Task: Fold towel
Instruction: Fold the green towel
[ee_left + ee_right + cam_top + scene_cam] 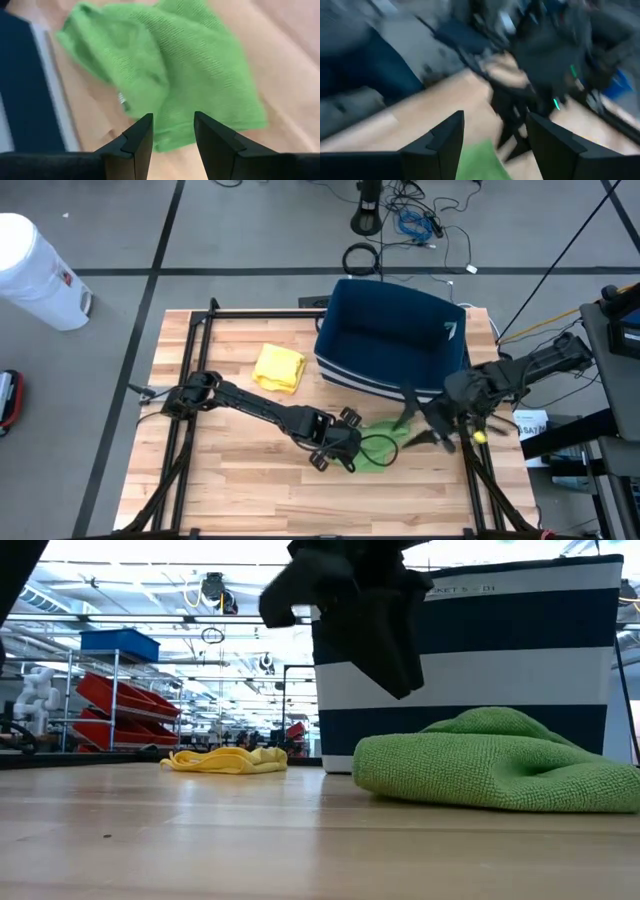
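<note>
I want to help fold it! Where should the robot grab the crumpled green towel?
Probably the loose edge of the green towel nearest the left gripper, coming down from above. The towel lies bunched on the wooden table beside the blue-and-white basket, so its middle is thick and humped; the thin flat edge in front of the open jaws should be easier to pinch and lift.

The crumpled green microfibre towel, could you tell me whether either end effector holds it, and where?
Neither: the crumpled green microfibre towel lies loose on the table, both end effectors open above it.
</note>
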Controlling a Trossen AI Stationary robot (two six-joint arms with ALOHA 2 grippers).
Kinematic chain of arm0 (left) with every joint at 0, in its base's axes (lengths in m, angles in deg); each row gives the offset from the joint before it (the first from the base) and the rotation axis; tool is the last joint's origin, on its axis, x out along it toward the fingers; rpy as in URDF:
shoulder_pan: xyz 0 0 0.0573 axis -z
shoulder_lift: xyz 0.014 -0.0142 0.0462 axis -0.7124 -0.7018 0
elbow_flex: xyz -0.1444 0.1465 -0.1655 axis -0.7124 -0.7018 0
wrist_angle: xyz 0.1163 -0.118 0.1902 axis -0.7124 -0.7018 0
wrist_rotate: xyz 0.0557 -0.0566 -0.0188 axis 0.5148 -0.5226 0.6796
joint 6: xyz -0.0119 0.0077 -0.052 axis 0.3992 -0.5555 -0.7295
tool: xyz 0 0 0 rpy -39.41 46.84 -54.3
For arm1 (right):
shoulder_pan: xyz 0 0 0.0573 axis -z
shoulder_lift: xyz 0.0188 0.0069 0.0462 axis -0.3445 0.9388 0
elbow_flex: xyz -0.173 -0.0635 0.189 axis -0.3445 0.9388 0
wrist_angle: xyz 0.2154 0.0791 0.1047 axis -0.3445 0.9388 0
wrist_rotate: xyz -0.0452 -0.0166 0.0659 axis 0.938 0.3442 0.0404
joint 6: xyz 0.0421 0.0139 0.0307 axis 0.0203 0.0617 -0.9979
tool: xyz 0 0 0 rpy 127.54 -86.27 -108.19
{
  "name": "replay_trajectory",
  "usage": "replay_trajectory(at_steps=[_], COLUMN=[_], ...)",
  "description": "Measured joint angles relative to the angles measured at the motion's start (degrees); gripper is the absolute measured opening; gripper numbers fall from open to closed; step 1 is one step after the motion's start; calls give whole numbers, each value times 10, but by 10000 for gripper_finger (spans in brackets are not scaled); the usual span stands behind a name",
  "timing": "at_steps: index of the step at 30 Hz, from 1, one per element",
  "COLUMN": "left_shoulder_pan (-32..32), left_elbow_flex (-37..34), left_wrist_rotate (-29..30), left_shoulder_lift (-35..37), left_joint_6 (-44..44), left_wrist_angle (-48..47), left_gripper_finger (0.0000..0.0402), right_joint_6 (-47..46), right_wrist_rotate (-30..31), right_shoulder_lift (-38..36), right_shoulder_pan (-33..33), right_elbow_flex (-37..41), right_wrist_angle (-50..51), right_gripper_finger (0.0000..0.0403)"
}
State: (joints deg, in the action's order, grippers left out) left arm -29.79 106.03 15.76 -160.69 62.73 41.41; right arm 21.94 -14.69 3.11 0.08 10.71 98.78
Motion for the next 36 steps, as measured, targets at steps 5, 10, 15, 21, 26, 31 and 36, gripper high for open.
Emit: replay_trajectory(at_steps=[5,10,15,21,26,31,36], left_shoulder_pan=[2,2,-7,-11,-12,-22,-35], left_elbow_flex=[-1,0,-1,0,0,-1,0], left_wrist_rotate=[-96,-159,-170,-177,-178,-157,-150], left_shoulder_lift=[11,22,32,59,90,115,153], left_joint_6=[-20,-28,-13,5,7,1,-11], left_wrist_angle=[16,34,54,92,93,49,14], left_gripper_finger=[149,149,149,149,149,149,149], right_joint_6=[-47,-78,-103,-106,-91,-87,-99], right_wrist_rotate=[-175,-193,-196,-196,-139,-108,-99], right_shoulder_lift=[-18,-13,2,-5,-45,-109,-171], right_shoulder_pan=[-2,-40,-68,-95,-113,-125,-127], right_elbow_flex=[0,0,0,0,0,1,1], right_wrist_angle=[-42,-20,-21,-19,20,64,100], right_gripper_finger=[201,201,201,201,201,201,201])
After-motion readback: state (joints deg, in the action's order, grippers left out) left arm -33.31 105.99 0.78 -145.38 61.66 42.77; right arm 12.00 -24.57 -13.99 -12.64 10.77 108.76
